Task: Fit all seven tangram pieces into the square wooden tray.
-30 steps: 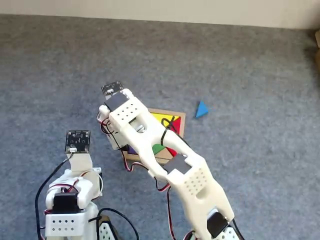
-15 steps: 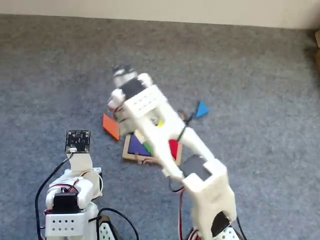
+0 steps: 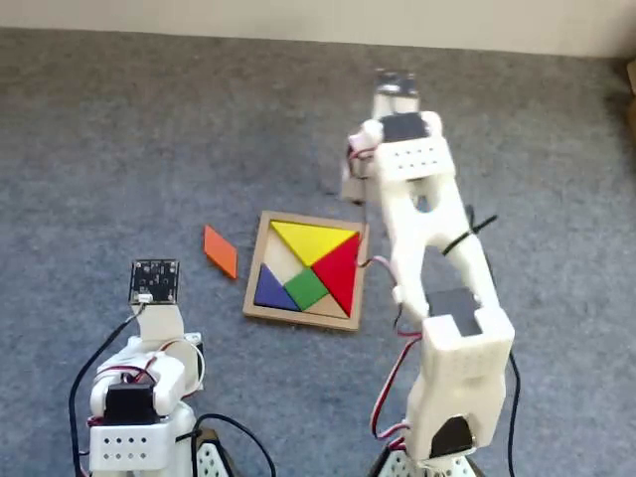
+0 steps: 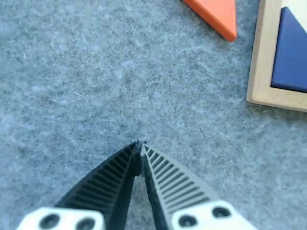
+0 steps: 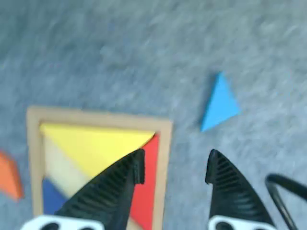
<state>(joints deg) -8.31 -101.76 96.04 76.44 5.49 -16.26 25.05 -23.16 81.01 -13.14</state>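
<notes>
Grey carpet (image 3: 119, 149) carries the tray (image 4: 261, 52), orange piece (image 3: 221, 250) just beside it. Left gripper (image 4: 140, 146) pressed together; right gripper (image 5: 175, 160) spread, near blue triangle (image 5: 219, 101).

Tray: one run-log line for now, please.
tray partly filled | orange piece outside | light-blue triangle outside | left gripper shut | right gripper open

You see a pale wood tray (image 3: 303, 318) with yellow (image 3: 310, 241), red (image 3: 341, 273), green (image 3: 306, 289) and navy (image 3: 271, 289) pieces; orange (image 3: 221, 250) and sky-blue (image 5: 219, 102) ones lie on the grey carpet (image 3: 119, 149).
</notes>
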